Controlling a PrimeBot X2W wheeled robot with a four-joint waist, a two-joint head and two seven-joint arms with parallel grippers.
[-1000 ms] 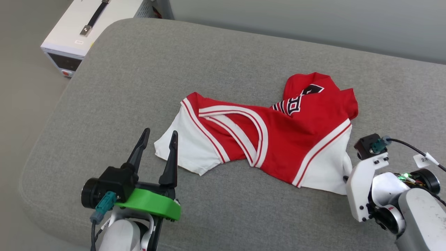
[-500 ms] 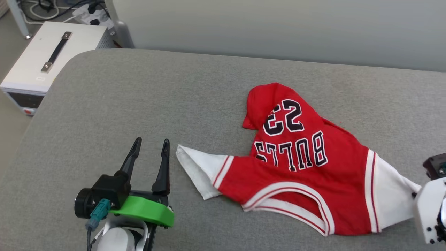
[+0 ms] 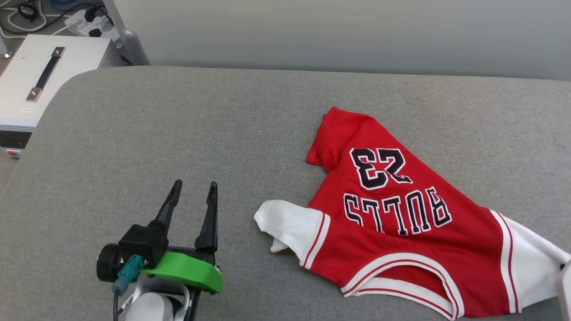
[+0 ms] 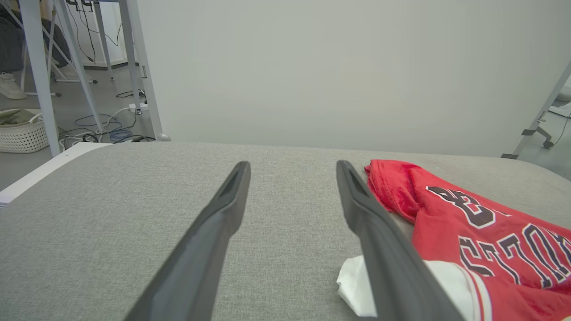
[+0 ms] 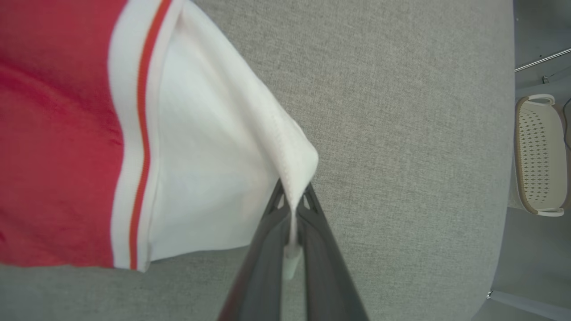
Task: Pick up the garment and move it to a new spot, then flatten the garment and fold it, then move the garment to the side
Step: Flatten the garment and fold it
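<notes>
The garment [image 3: 392, 232], a red jersey with white sleeves and black-and-white lettering, lies crumpled on the grey padded surface [image 3: 178, 133], right of centre. Its chest faces up and its neckline is nearest me. My right gripper [image 5: 292, 196] is shut on the hem of the right-hand white sleeve [image 5: 209, 178], which is drawn taut into a point. My left gripper [image 3: 196, 185] stands open at the lower left, nothing between its fingers. It is a short way left of the other white sleeve [image 3: 290, 225]. The left wrist view has the garment [image 4: 468, 232] just right of the open left gripper [image 4: 293, 165].
A white box with a black handle [image 3: 40, 89] sits on the floor beyond the surface's far left corner, cables behind it. A pale wall panel runs along the far edge. A white basket [image 5: 535, 156] stands on the floor off one end of the surface.
My right gripper has dragged the garment by its sleeve to the right, and the garment has turned and spread so its full lettering shows. The head camera has shifted. The left gripper stays open.
</notes>
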